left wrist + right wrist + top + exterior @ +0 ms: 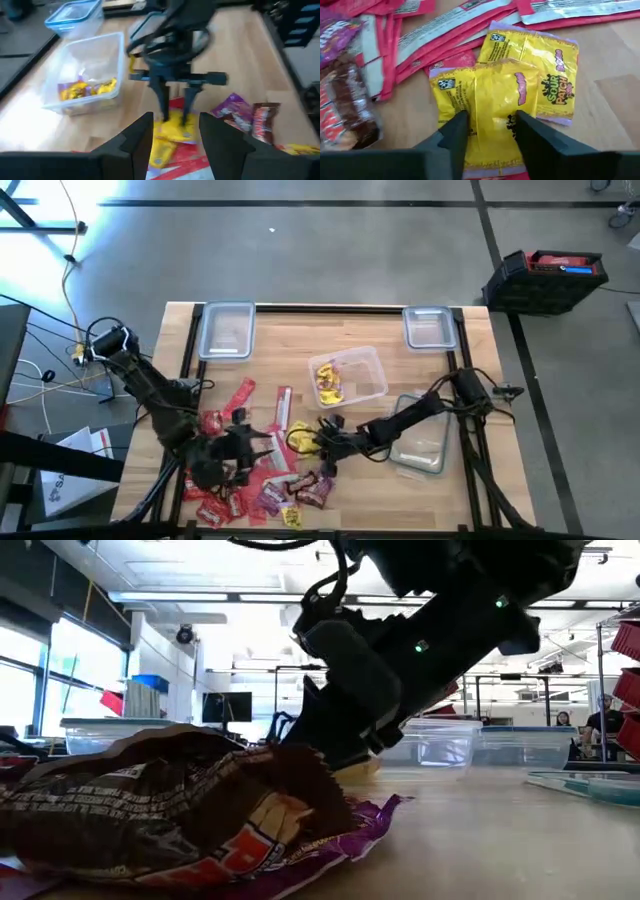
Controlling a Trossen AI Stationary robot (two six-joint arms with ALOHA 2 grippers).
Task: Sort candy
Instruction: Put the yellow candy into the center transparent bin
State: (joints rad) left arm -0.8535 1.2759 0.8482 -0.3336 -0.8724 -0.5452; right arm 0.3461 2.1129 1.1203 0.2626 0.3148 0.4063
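Note:
The candy lies in a heap near the table's front left: red flat packets point(247, 393), yellow packets point(530, 75), purple ones point(234, 111) and brown mini bars point(150, 800). My right gripper point(492, 131) is open, pointing down over the top yellow packet point(490, 95), which lies flat on another yellow packet. My left gripper point(175, 137) is open just to the left of it, hovering above red and yellow packets point(167, 150) and holding nothing. In the high view the right gripper point(310, 442) and left gripper point(265, 448) face each other over the heap. My right gripper comes down on the top yellow packet slanting from the table's right. Its fingers point(162, 107) stand apart over the packet's middle point(492, 112). Whether the tips touch the wrapper I cannot tell. The packet lies flat on the packet beneath it.
A clear container point(350, 375) with yellow candy inside stands at the table's middle. Two clear containers stand at the far left point(226, 330) and far right point(430, 327). Another clear container point(420, 448) lies under the right arm. A black and red crate point(548, 278) sits on the floor.

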